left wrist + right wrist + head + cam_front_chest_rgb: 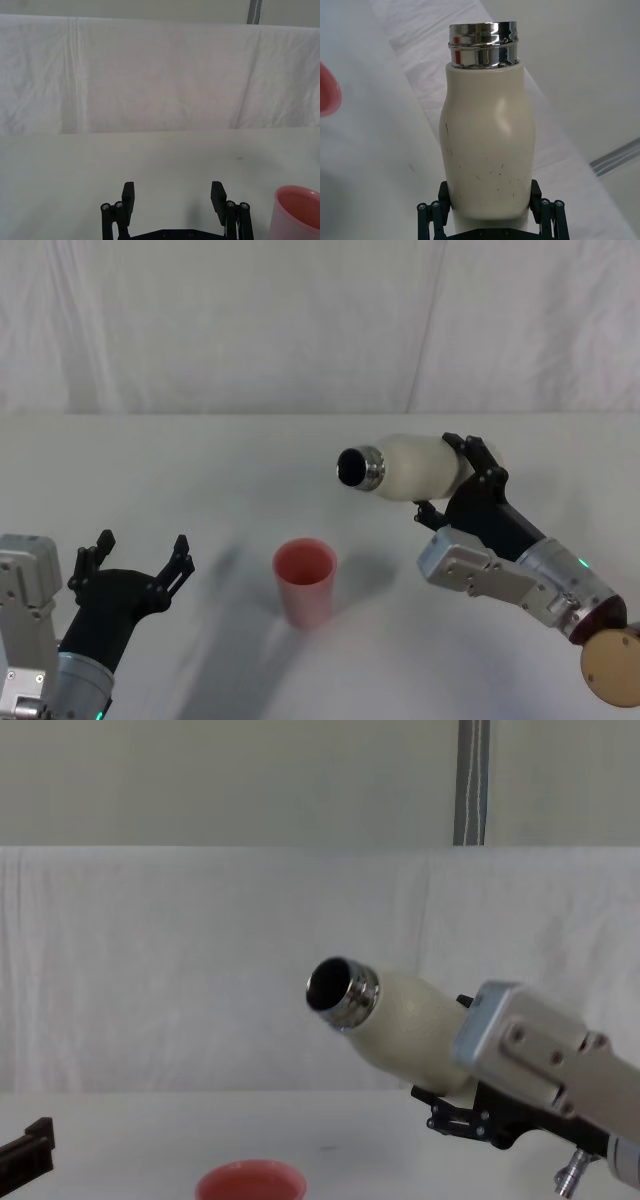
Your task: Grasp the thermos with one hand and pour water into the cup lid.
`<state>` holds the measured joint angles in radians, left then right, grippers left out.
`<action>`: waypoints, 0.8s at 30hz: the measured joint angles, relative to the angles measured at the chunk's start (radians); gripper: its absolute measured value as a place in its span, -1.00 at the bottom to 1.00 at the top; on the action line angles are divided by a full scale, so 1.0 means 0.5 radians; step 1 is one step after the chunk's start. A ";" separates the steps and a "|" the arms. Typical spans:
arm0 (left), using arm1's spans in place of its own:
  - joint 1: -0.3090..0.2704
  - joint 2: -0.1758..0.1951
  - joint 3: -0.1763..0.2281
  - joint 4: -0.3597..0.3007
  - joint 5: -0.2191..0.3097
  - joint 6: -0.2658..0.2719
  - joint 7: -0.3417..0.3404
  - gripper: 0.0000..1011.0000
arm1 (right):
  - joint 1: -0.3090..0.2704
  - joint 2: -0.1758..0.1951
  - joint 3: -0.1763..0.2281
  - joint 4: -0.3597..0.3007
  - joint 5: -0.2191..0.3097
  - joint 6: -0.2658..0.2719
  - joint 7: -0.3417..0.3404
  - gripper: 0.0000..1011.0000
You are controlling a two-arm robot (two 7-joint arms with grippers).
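My right gripper (455, 472) is shut on the base of the cream-white thermos (415, 467), held in the air and tipped on its side. Its steel neck and open mouth (352, 468) point left, above and to the right of the pink cup lid (305, 580). The cup lid stands upright on the table. The thermos (487, 150) shows small dark scuffs in the right wrist view, with the fingers (540, 200) clamped on both sides. In the chest view the thermos (400, 1020) hangs above the cup lid (250, 1182). My left gripper (135, 562) rests open at the lower left.
A white cloth covers the table (200, 470) and hangs as a backdrop behind it. A vertical metal pole (470, 782) stands behind the backdrop. The cup lid's rim (297, 210) lies well to the right of my open left gripper (172, 197).
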<state>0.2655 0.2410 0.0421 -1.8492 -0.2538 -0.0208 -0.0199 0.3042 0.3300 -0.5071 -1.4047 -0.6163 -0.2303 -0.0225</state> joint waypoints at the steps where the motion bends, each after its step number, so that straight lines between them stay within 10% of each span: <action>1: 0.000 0.000 0.000 0.000 0.000 0.000 0.000 0.98 | -0.023 -0.011 0.025 -0.023 0.054 0.009 0.034 0.88; 24: 0.000 0.000 0.000 0.000 0.000 0.000 0.000 0.98 | -0.258 -0.145 0.342 -0.267 0.678 0.168 0.366 0.88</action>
<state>0.2655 0.2409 0.0421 -1.8492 -0.2538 -0.0208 -0.0199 0.1755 0.2577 -0.3362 -1.5383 -0.2773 -0.1461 0.1603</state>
